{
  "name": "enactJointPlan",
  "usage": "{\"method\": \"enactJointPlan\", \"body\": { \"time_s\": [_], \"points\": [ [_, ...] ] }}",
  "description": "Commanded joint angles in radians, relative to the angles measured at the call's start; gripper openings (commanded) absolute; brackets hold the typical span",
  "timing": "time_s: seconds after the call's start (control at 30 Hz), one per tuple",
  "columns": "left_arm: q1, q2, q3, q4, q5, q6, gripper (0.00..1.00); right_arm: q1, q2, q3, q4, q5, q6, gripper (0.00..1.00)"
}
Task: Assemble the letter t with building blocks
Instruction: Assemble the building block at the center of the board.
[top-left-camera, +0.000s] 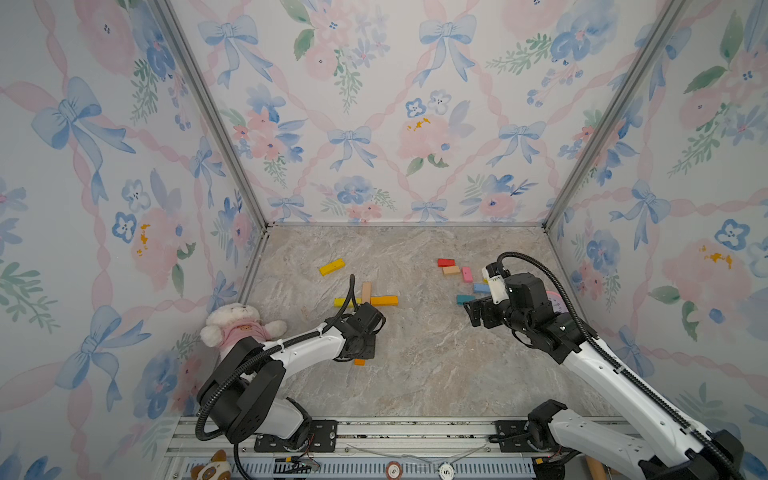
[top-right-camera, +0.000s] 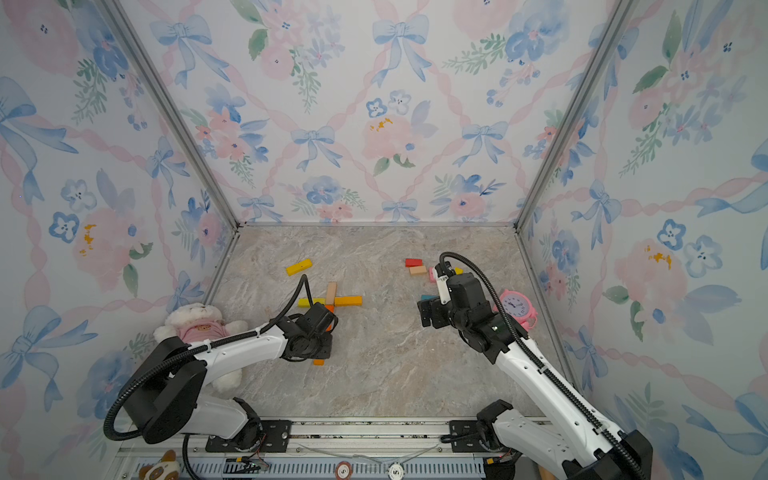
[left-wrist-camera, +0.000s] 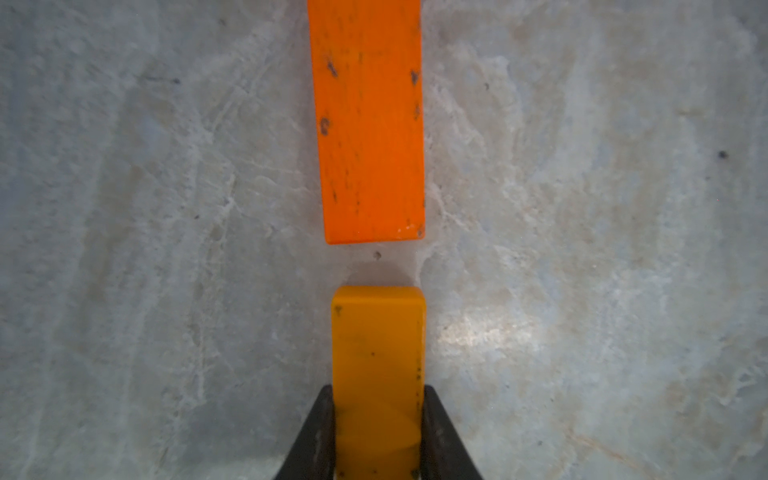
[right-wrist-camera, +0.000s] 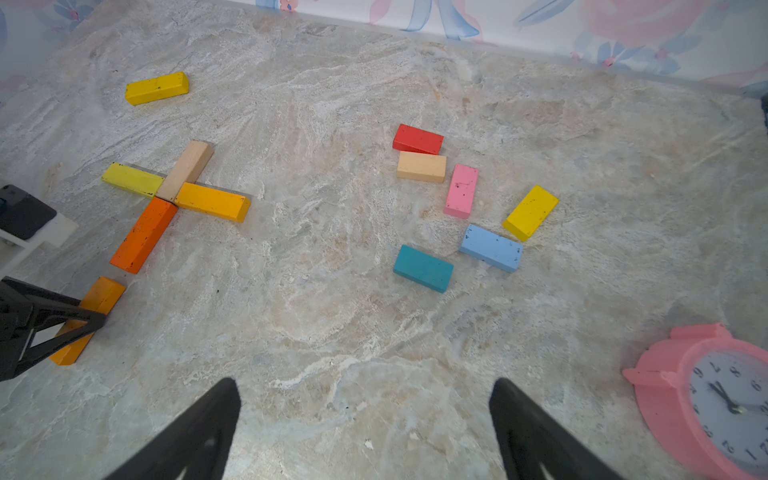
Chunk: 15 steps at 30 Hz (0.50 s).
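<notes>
The left arm (top-left-camera: 307, 345) reaches from its base at the near edge toward the middle of the surface (right-wrist-camera: 332, 332), forearm low and nearly level, wrist bent so that the left gripper (left-wrist-camera: 378, 390) points down. Its jaws are clamped on the long sides of an amber block (left-wrist-camera: 378, 332), held low over the marble; whether the block touches cannot be told. It lies in line with an orange block (left-wrist-camera: 370, 124), end facing end, a small gap between them.

The far end of the orange block meets a cross: a tan block (right-wrist-camera: 185, 170) pointing away, a yellow block (right-wrist-camera: 132, 179) on one side and a golden block (right-wrist-camera: 212, 201) on the other. A second yellow block (right-wrist-camera: 157, 88) lies alone farther back.

The right arm (top-left-camera: 602, 365) climbs steeply from its base, elbow raised, wrist folded forward. The right gripper (right-wrist-camera: 363, 382) hangs above the surface with its jaws spread wide and nothing between them. Ahead of it lie a red block (right-wrist-camera: 417, 139), a peach block (right-wrist-camera: 421, 166), a pink block (right-wrist-camera: 461, 191), a short yellow block (right-wrist-camera: 530, 212), a blue block (right-wrist-camera: 491, 248) and a teal block (right-wrist-camera: 423, 268), close together, the red and peach ones just beside each other.
</notes>
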Motion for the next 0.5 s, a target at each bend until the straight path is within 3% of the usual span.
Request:
{"method": "enactJointPlan", "body": {
  "time_s": [0.0, 0.47],
  "points": [
    [-0.001, 0.029, -0.001, -0.017, -0.013, 0.006, 0.30, 0.013, -0.010, 0.008, -0.017, 0.014, -0.009, 0.96],
    [0.008, 0.070, 0.027, -0.008, -0.019, 0.035, 0.30, 0.013, -0.008, 0.007, -0.012, 0.014, -0.008, 0.96]
  ]
}}
